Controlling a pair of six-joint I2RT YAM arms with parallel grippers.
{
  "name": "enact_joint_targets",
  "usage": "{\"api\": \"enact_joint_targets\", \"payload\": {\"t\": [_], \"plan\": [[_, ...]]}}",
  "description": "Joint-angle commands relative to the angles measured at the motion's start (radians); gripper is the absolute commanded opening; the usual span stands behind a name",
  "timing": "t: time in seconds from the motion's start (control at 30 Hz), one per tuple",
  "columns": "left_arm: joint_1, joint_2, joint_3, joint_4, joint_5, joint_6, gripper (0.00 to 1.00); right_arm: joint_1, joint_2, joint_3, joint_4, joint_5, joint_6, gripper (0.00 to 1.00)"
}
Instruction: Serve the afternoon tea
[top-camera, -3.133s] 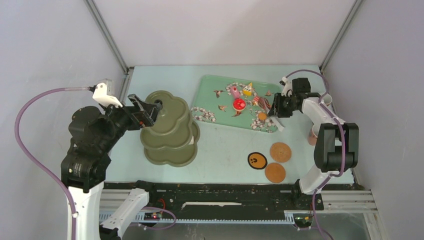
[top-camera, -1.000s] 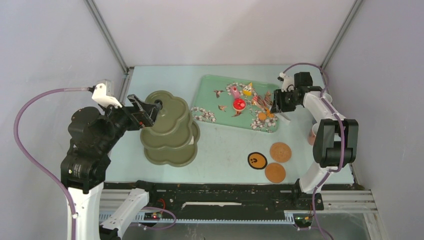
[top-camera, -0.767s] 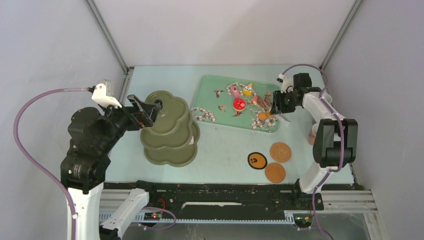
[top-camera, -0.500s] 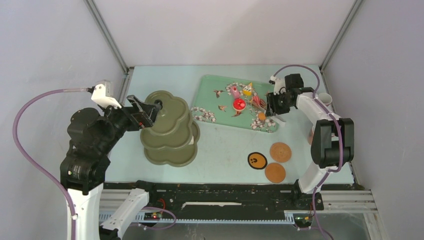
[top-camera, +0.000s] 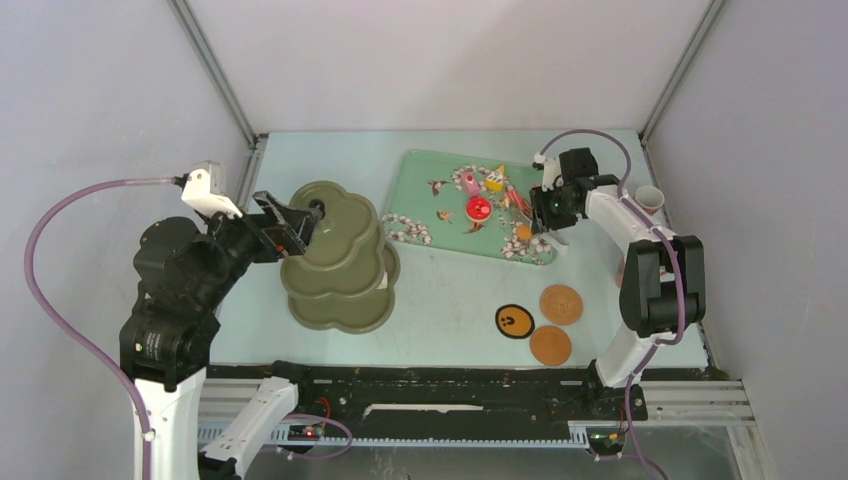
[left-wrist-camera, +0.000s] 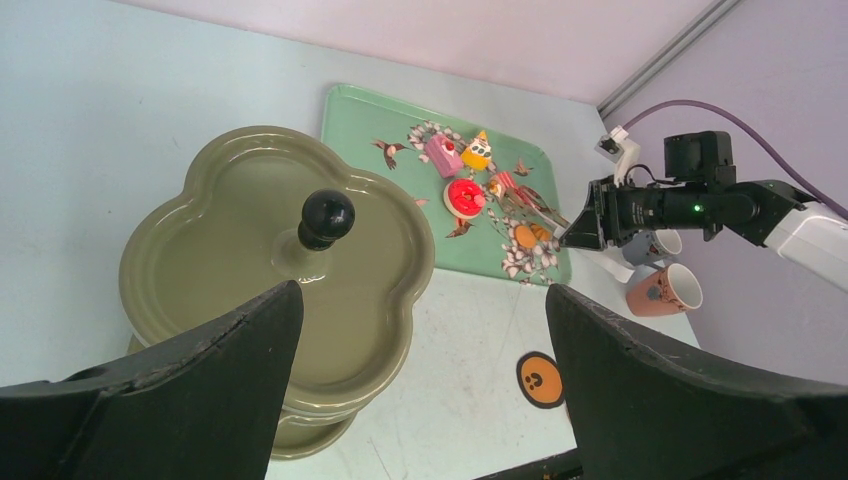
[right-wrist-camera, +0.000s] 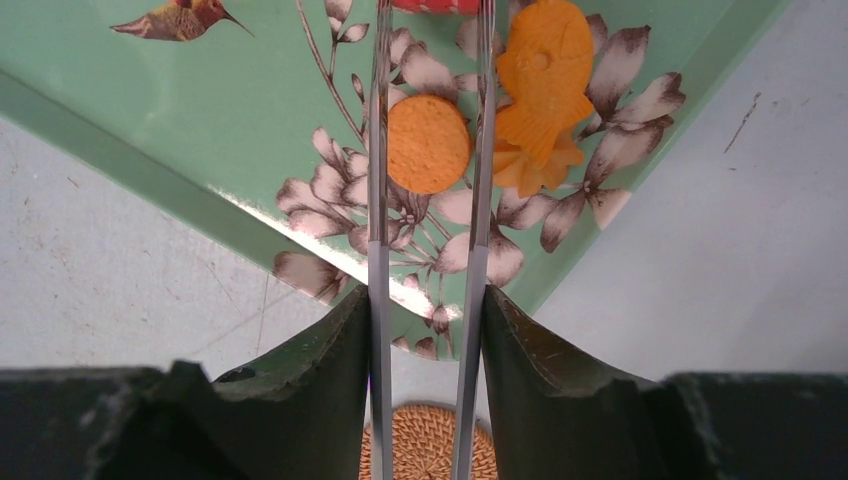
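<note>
The olive-green three-tier stand (top-camera: 335, 255) stands at the left, its tiers bare. My left gripper (top-camera: 287, 222) is open and empty just above its top tier and black knob (left-wrist-camera: 326, 215). My right gripper (top-camera: 550, 205) is shut on the metal tongs (right-wrist-camera: 380, 150) over the tray's right end. The tong arms straddle a round orange pastry (right-wrist-camera: 428, 143), and an orange fish-shaped pastry (right-wrist-camera: 540, 100) lies just to its right. Pink (top-camera: 469, 183), yellow (top-camera: 495, 180) and red (top-camera: 479, 208) pastries lie on the tray. Three coasters (top-camera: 513, 320), (top-camera: 561, 304), (top-camera: 550, 345) lie at the front right.
The mint-green floral tray (top-camera: 420, 205) lies at the back centre. One cup (top-camera: 650, 198) stands by the right wall, and another (top-camera: 625, 268) is partly hidden by my right arm. Two cups (left-wrist-camera: 665, 288) show in the left wrist view.
My right gripper has turned a little over the tray with the tongs, uncovering the cup by the right wall. The left arm has not moved.
</note>
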Motion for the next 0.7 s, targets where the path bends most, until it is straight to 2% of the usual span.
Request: {"api": "enact_joint_targets", "payload": {"t": [0.0, 0.17, 0.4, 0.53, 0.67], "plan": [[-0.006, -0.002, -0.015, 0.028, 0.007, 0.021, 0.98, 0.015, -0.027, 0.005, 0.026, 0.034, 0.046, 0.3], [-0.007, -0.001, -0.012, 0.03, 0.007, 0.021, 0.98, -0.003, -0.07, 0.005, 0.027, -0.016, 0.109, 0.16], [-0.008, -0.002, -0.01, 0.028, 0.001, 0.023, 0.98, 0.007, -0.197, -0.041, 0.021, -0.144, 0.176, 0.08], [-0.008, -0.001, -0.016, 0.03, 0.001, 0.019, 0.98, 0.094, -0.284, -0.111, 0.026, -0.201, 0.203, 0.06], [-0.008, 0.0, -0.019, 0.033, 0.003, 0.016, 0.98, 0.267, -0.339, -0.165, 0.04, -0.219, 0.225, 0.05]]}}
